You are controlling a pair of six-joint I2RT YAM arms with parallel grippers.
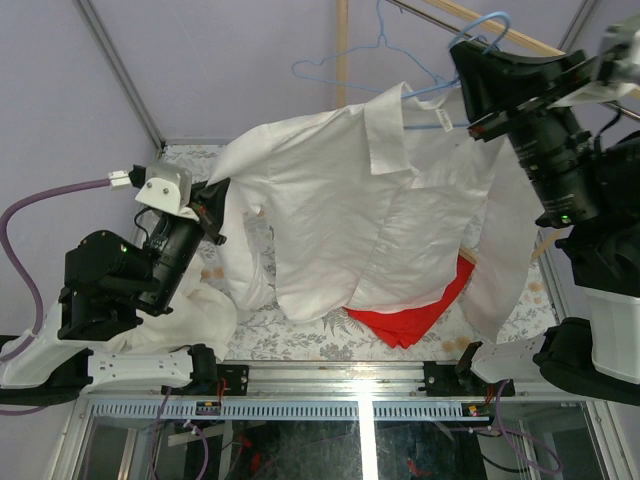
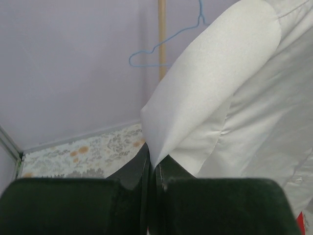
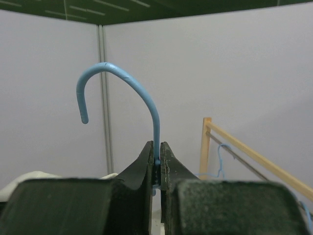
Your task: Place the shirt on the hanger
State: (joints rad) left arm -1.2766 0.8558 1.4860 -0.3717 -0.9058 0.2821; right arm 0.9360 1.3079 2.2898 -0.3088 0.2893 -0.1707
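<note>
Because the large white thin-fabric collared shirt [image 1: 340,200] is light and limp, it will sag and fold wherever nothing bears it, and it probably slides easily over smooth wire. Judging by the drape, the collar, seams and shoulder edges are the firmer places to pinch, since loose fabric would only stretch away. It hangs in the air above the table, spread between the two arms, with its hem and one sleeve trailing down towards the floral-patterned table cover [image 1: 300,330].

The left gripper [image 2: 152,161] is clenched on a fold of the shirt's edge near a shoulder, the cloth rising straight out from between its fingers. The right gripper [image 3: 156,152] is clamped on the neck of the light-blue wire hanger [image 3: 122,81], just under the hook. In the top view the shirt's collar is gathered around the hanger; how far the hanger's far arm sits inside the shirt I cannot tell.

Below the shirt lies a bright red cloth [image 1: 410,315], partly covered by the hem, and a creamier off-white garment [image 1: 190,320] is heaped under the left arm. Either could catch a trailing sleeve. Behind, a second blue wire hanger [image 2: 178,34] hangs on a thin metal rod [image 3: 254,154], perhaps near enough to tangle with the raised hook.
</note>
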